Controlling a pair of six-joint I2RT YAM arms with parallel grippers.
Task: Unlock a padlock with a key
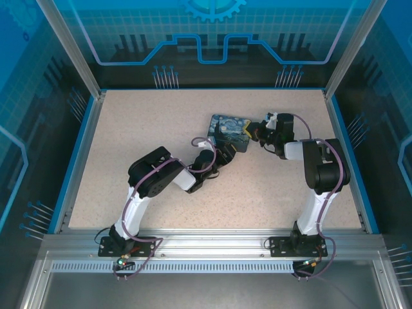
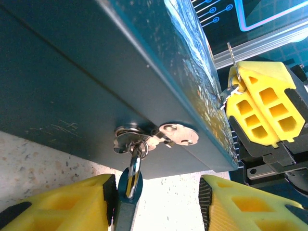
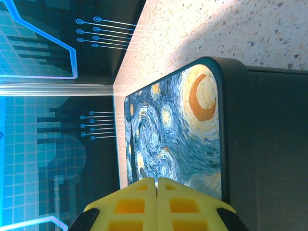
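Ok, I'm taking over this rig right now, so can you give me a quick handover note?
Left end effector: open, its fingers either side of the padlock, which hangs from the latch on the box.
Right end effector: shut on the key, beside the box's corner, apart from the padlock.
Done: key in hand.
Left: steady the padlock, insert the key, turn it, free the shackle.

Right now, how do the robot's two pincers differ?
The left pincer is open, fingers wide apart either side of the padlock hanging on the Starry Night box; the right pincer is shut, with the key poking out. The left pincer is at the box's near side, the right pincer at its right-hand edge. Both have yellow fingers.
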